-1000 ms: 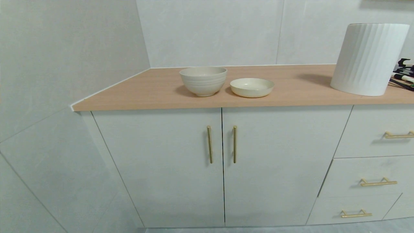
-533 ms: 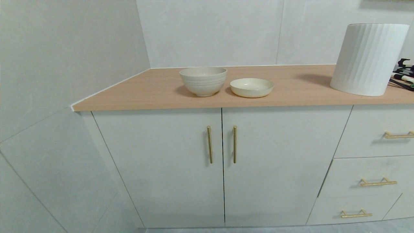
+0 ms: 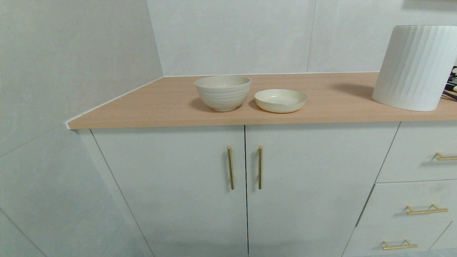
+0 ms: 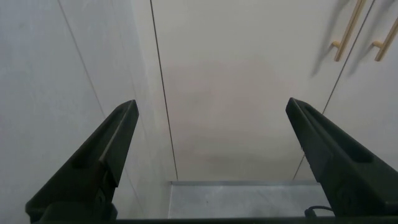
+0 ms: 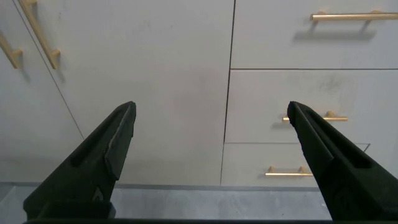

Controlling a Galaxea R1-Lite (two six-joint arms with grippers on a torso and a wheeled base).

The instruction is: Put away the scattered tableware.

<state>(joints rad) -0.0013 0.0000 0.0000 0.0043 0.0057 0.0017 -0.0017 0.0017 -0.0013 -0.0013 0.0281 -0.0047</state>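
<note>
A ribbed beige bowl (image 3: pixel 223 92) stands on the wooden countertop (image 3: pixel 160 103), with a shallow cream dish (image 3: pixel 280 100) just to its right, the two close but apart. Below them are two white cabinet doors with gold handles (image 3: pixel 231 167) side by side. My left gripper (image 4: pixel 211 118) is open, low in front of the cabinet's left door, with nothing between its fingers. My right gripper (image 5: pixel 211 118) is open too, low before the cabinet where the right door meets the drawers (image 5: pixel 311 106).
A tall white ribbed container (image 3: pixel 414 66) stands at the counter's right end, with dark utensils (image 3: pixel 451 85) behind it. Three drawers with gold handles (image 3: pixel 426 210) sit to the right of the doors. A tiled wall closes off the left side.
The head view has shifted: the counter and cabinet appear slightly larger and lower, so the camera has moved closer. The bowl and dish keep their places on the counter.
</note>
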